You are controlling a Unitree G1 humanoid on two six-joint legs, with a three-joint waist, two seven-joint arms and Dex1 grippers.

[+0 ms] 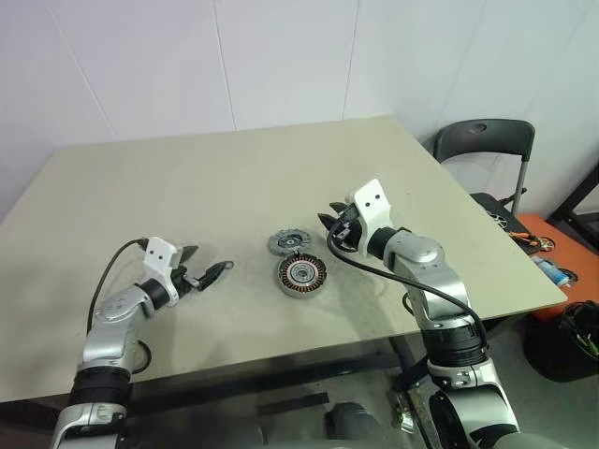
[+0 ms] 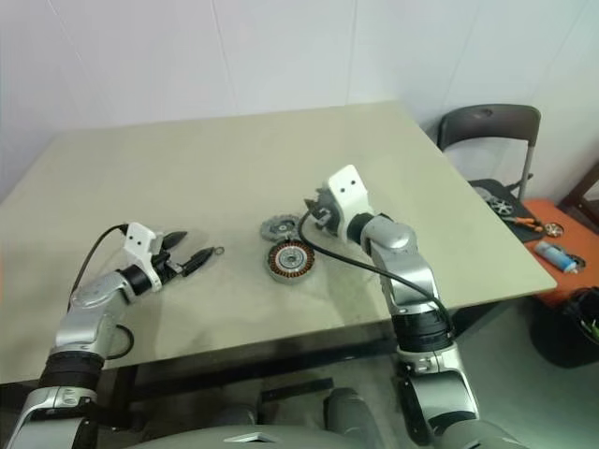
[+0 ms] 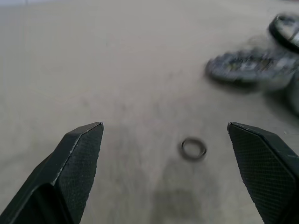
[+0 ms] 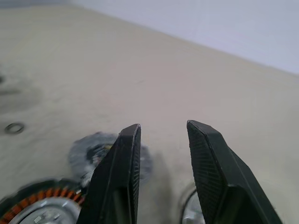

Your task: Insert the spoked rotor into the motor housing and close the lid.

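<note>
I see the motor housing (image 1: 301,276) lying near the middle of the beige surface (image 1: 215,187), open upward, with its ring of copper windings showing. Just behind it lies the grey lid, almost touching it.

The right wrist view shows something the head views hide: a round metal edge (image 4: 189,212) low between the right fingers; it is the spoked rotor. This view also shows the orange windings of the housing from very near.

The left wrist view shows a small loose ring (image 3: 193,149) on the surface between the two left fingers, not touched.

My right hand (image 1: 329,230) hovers beside the rotor with a narrow gap and holds nothing. My left hand (image 1: 204,266) is spread wide and empty, well apart from the housing.
</note>
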